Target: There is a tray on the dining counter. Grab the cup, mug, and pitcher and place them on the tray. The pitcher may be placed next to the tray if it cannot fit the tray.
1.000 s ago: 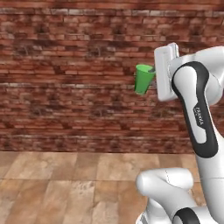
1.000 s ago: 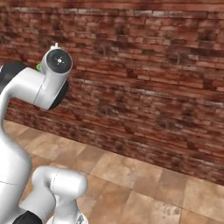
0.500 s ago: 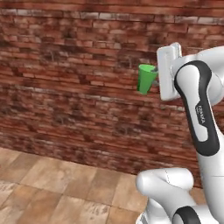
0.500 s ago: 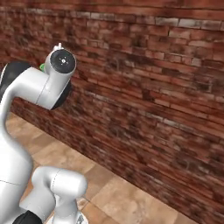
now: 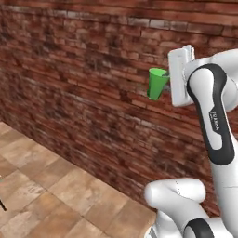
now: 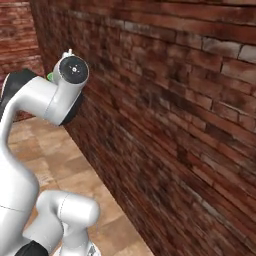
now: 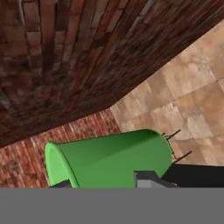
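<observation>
Because the cup (image 5: pixel 157 83) looks light, stiff and smooth, it is best squeezed across its sides, where it is held now by the gripper (image 5: pixel 171 83), high up beside a brick wall (image 5: pixel 83 83).

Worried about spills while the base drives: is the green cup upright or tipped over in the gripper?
Roughly upright, a little tilted. In the left base view the cup hangs in the air at the gripper, rim on top.

One green cup (image 5: pixel 156 83), two brick walls (image 5: pixel 83 79), one tiled floor (image 5: pixel 51 195).
</observation>
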